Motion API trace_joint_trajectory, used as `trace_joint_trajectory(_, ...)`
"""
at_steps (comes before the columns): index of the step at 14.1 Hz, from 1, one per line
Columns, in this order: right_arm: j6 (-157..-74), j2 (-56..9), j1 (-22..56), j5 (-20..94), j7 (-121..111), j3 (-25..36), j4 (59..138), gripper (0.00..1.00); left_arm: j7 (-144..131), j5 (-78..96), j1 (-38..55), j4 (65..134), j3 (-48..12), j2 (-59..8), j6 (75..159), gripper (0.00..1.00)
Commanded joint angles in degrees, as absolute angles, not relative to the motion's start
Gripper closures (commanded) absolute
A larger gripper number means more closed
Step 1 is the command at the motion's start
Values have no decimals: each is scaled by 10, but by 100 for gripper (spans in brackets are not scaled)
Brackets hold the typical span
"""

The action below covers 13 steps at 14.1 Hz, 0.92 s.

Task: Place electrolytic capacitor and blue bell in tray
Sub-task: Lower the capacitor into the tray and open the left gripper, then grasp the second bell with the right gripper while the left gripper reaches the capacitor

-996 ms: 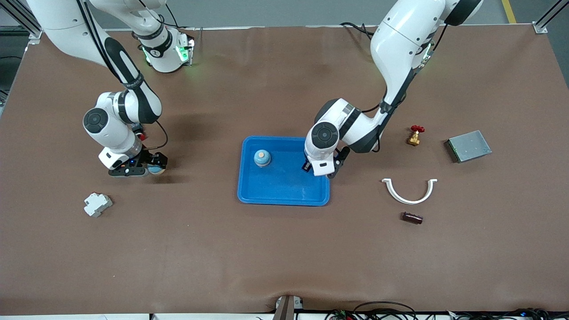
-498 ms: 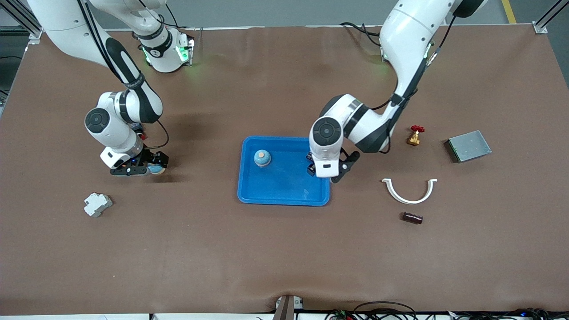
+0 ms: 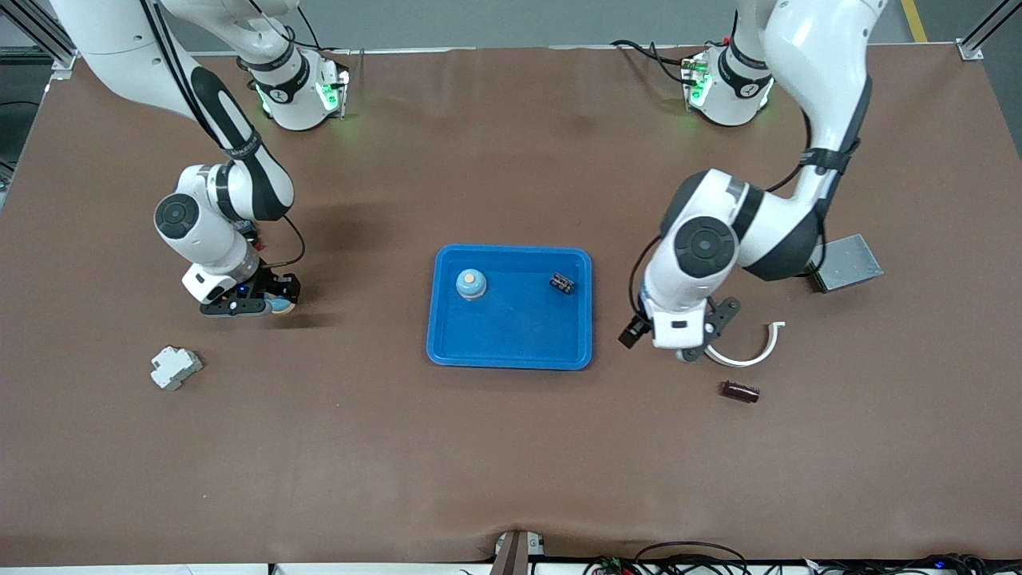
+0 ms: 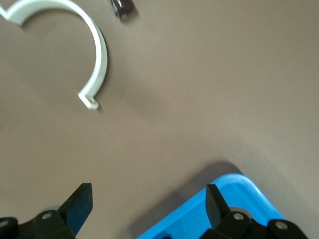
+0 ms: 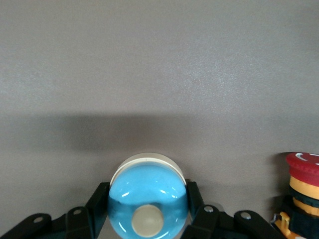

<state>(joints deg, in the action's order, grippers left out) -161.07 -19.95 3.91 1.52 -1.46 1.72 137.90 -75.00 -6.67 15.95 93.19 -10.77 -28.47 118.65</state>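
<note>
You won't find any readable text, label, brand, number or sign on anything in these views; no marking can be made out.

I was looking at a robotics lab: two white robot arms bolted along a brown-matted workbench, aluminium framing at its corners.

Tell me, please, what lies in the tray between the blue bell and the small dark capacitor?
Nothing: in the front view the tray floor is bare between the blue bell and the capacitor.
</note>
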Motion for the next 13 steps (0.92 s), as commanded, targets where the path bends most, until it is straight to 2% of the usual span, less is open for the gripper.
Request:
trace_joint_trajectory(1,-1616,-196,35,20,-7,11,1386,100,-737,-78,131,933,-113,-281,1179,0)
trace_joint_trajectory(6,-1601,-194,107,21,134,9,1352,100,-740,-81,85,905,-108,-283,1185,0)
trace_joint_trajectory(11,-1436,-196,216,21,331,10,1225,100,-757,-75,39,885,-108,-301,1188,0)
trace_joint_trajectory(13,-1408,-210,247,21,393,10,1180,100,-767,-79,24,865,-107,-322,1188,0)
